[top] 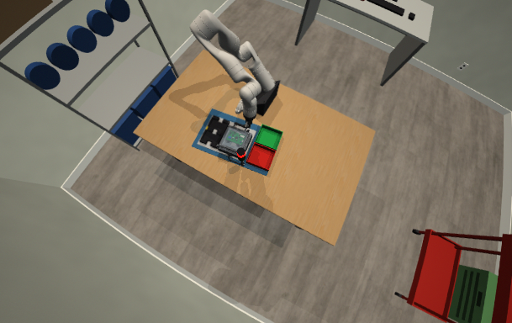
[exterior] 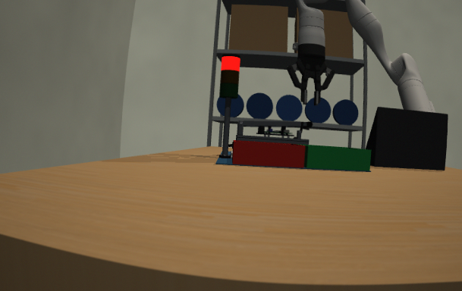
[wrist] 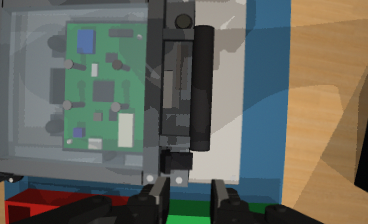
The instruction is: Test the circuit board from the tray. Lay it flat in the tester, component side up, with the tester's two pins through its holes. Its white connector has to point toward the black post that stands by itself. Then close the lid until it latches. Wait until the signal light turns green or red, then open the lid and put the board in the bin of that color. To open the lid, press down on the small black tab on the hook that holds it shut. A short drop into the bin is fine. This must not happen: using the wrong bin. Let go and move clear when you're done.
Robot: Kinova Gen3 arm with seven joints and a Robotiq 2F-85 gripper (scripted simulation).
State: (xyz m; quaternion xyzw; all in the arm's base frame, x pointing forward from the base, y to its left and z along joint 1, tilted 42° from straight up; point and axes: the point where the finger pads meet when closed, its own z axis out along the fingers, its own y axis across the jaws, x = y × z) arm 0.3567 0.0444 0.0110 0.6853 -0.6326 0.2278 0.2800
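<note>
The green circuit board point(wrist: 105, 90) point(top: 234, 136) lies flat in the tester, component side up, under the see-through lid point(wrist: 30, 85), which lies flat over it. The lid's black bar handle point(wrist: 201, 87) runs along the tester's right side in the wrist view. The black hook block point(wrist: 177, 162) sits at the handle's near end. My gripper point(wrist: 190, 194) point(exterior: 310, 99) point(top: 247, 123) hangs above that hook block, fingers partly apart with nothing between them. The signal light point(exterior: 231, 63) point(top: 241, 154) glows red.
The red bin point(top: 260, 156) point(exterior: 268, 154) point(wrist: 30, 206) and green bin point(top: 269, 136) point(exterior: 337, 158) point(wrist: 185, 219) stand side by side next to the tester on the blue mat point(wrist: 265, 100). An empty black tray point(top: 214, 130) sits beyond the tester. The arm's black base point(exterior: 408, 138) stands behind the bins.
</note>
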